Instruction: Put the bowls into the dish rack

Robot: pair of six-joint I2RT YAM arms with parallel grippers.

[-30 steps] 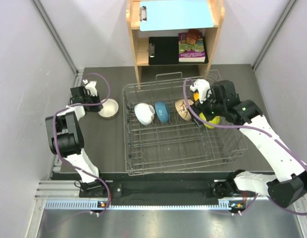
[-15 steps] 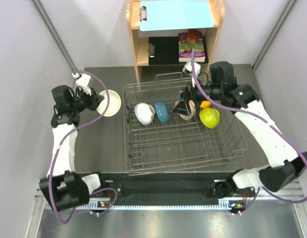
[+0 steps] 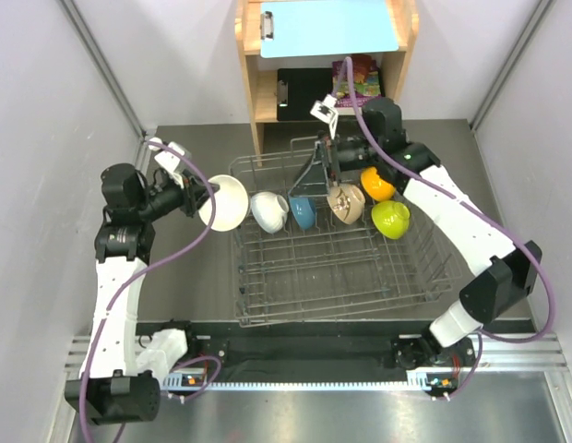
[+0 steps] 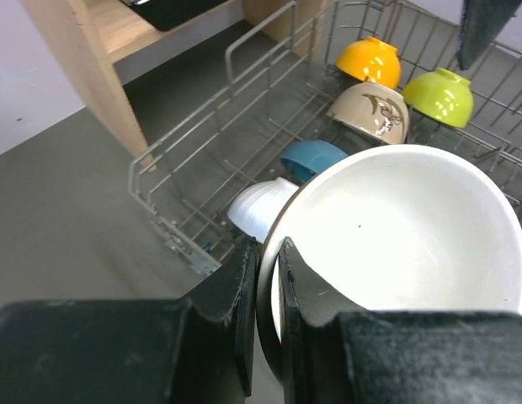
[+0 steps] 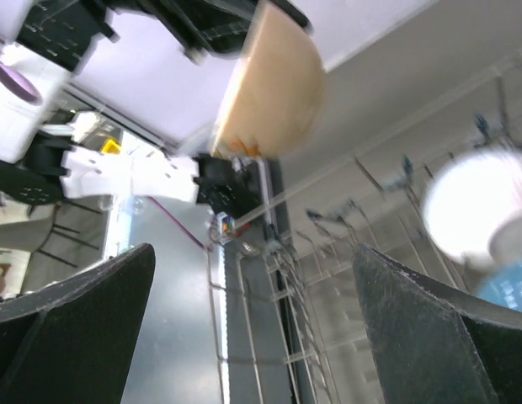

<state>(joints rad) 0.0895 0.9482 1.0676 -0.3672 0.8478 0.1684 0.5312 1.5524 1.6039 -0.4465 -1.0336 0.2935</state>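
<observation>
My left gripper [image 3: 196, 197] is shut on the rim of a beige bowl [image 3: 223, 203] with a white inside and holds it in the air at the left edge of the dish rack [image 3: 240, 305]. In the left wrist view the fingers [image 4: 244, 286] pinch that bowl [image 4: 404, 244]. In the rack stand a white bowl [image 3: 268, 210], a blue bowl [image 3: 302, 212], a speckled beige bowl [image 3: 344, 203], an orange bowl [image 3: 376, 183] and a lime green bowl [image 3: 390, 220]. My right gripper [image 3: 320, 175] is open and empty above the rack's back middle. Its view shows the held bowl [image 5: 274, 93].
A wooden shelf unit [image 3: 323, 65] with a blue clipboard, a black clipboard and a book stands right behind the rack. Grey walls close in on both sides. The rack's raised wire sides [image 4: 202, 126] lie below the held bowl.
My left gripper has lifted the beige bowl off the table and carried it right, to the rack's edge. My right gripper has moved left and back, away from the orange and lime bowls.
</observation>
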